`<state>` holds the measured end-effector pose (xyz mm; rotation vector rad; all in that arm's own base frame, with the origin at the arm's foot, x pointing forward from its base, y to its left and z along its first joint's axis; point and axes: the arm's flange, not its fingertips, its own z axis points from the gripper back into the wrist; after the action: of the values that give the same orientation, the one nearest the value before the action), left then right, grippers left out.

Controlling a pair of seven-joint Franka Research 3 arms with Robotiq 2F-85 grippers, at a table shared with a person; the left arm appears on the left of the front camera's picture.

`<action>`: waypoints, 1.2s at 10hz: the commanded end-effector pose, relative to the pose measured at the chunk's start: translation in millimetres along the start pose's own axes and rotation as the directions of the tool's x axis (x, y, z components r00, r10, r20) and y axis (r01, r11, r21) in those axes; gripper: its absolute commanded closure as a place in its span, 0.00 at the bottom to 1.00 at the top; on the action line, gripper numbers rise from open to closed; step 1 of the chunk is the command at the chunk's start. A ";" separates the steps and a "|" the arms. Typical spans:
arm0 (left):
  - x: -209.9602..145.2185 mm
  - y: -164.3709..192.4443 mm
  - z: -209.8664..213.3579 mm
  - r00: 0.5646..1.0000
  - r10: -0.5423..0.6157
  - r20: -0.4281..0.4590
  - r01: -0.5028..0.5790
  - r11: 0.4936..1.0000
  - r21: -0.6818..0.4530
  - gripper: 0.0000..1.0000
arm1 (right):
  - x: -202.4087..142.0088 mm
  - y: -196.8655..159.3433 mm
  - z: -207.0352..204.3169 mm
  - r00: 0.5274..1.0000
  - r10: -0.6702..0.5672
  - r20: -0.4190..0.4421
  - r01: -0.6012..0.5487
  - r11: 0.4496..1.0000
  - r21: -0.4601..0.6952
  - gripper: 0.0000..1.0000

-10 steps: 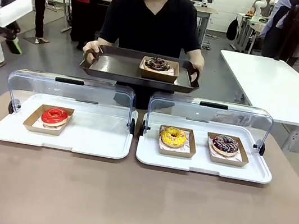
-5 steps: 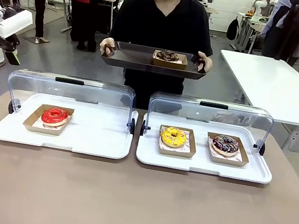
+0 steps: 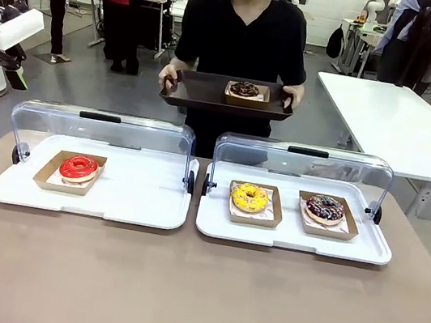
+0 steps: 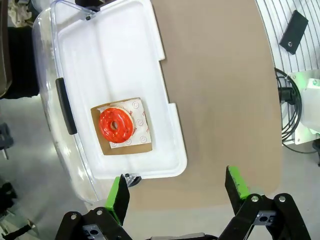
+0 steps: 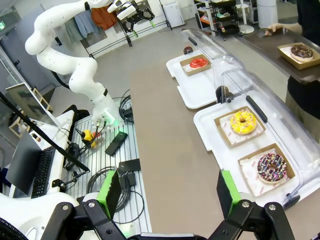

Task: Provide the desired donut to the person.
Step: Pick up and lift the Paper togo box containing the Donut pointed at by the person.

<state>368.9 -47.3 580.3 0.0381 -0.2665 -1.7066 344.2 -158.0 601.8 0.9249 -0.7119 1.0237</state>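
White robot arms, black grippers, a person in black.
The left arm [image 5: 85, 77], upper left of the right wrist view, is a chain of rounded glossy white segments. The left gripper [image 4: 177, 187] and right gripper [image 5: 169, 186], at the bottom edges, have black linkages, silver screws and bright green pads [image 4: 119, 197]. The person [image 3: 244, 35], top centre, wears a black short-sleeved V-neck T-shirt.

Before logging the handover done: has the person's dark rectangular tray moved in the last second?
Yes. The dark rectangular tray has drawn back and risen away from the left case's clear lid.
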 end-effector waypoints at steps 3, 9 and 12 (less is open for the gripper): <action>0.0 0.0 0.0 1.000 0.000 0.000 0.000 1.000 0.000 0.00 | -0.3 0.2 0.2 1.000 0.004 0.009 -0.004 1.000 0.006 0.00; -177.7 18.9 -1.5 0.690 0.268 0.672 -0.187 0.963 -0.193 0.00 | -0.3 0.2 0.2 1.000 0.004 0.009 -0.004 1.000 0.006 0.00; -223.0 -14.6 5.0 0.626 0.251 0.738 -0.303 0.951 -0.067 0.00 | -0.3 0.2 0.2 1.000 0.004 0.009 -0.004 1.000 0.006 0.00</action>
<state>388.4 172.3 555.7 -0.7099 -0.8674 -1.3355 343.6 -159.0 601.8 0.9238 -0.7127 1.0209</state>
